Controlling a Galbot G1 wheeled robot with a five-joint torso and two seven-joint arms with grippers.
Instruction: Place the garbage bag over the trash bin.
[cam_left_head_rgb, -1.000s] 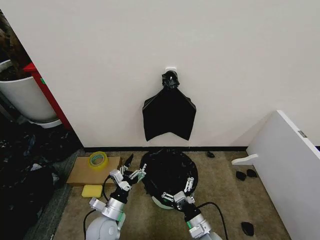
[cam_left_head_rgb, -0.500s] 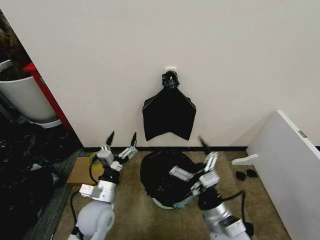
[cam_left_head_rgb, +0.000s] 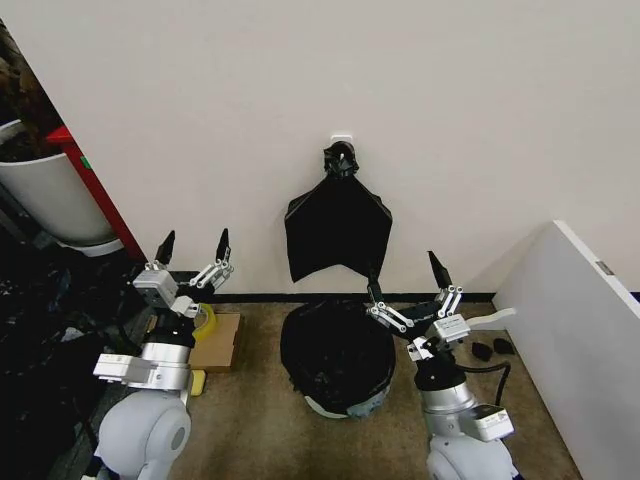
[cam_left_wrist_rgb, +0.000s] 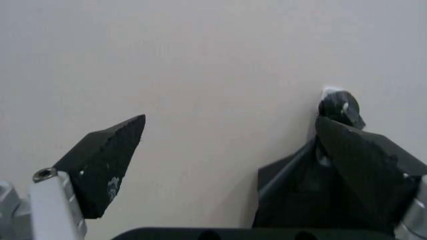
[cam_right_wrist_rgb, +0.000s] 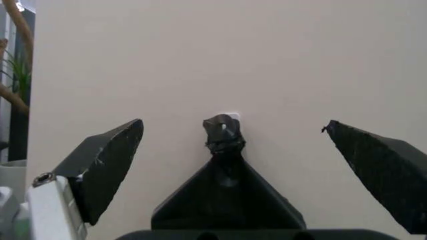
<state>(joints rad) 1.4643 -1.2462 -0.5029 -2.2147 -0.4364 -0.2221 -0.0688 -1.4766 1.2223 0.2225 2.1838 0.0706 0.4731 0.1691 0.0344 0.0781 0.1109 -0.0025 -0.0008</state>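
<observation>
Black garbage bag (cam_left_head_rgb: 337, 355) hiding most of trash bin (cam_left_head_rgb: 345, 408), grippers apart

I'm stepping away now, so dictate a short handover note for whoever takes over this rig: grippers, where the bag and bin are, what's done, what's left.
Left gripper: open, holding nothing, raised to the left of the bin, above the roll of yellow tape.
Right gripper: open, holding nothing, raised by the bin's right side.
Garbage bag: draped over the trash bin on the floor by the wall; just a bit of the bin's pale base shows beneath it.
Done: the bag covers the bin.
Left: check that the bag sits evenly around the rim; I cannot tell from here.
</observation>
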